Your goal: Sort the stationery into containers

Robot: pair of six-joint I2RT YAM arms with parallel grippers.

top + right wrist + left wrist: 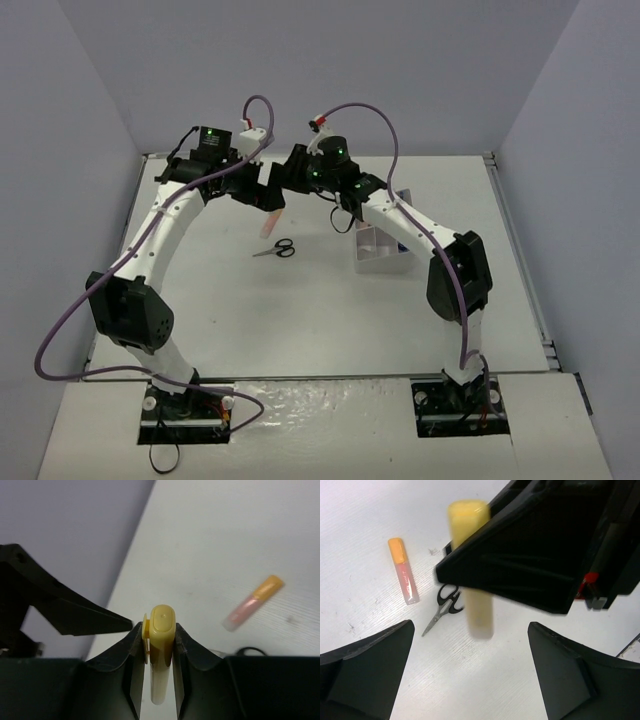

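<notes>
A yellow highlighter [162, 640] hangs in the air over the back of the table, and my right gripper [159, 645] is shut on it just below its cap. My left gripper [471, 625] stands open around the highlighter's lower end [480, 610], its fingers well apart from it. On the table below lie a pink highlighter with an orange cap [404, 572] and black-handled scissors [445, 605]. From above, the two grippers [272, 188] [292, 168] meet at the back centre. The white organiser tray [378, 262] sits to the right, partly hidden under the right arm.
The pink highlighter [270, 222] and the scissors [277, 249] lie left of the tray, near the table's middle. Grey walls close in the back and both sides of the table.
</notes>
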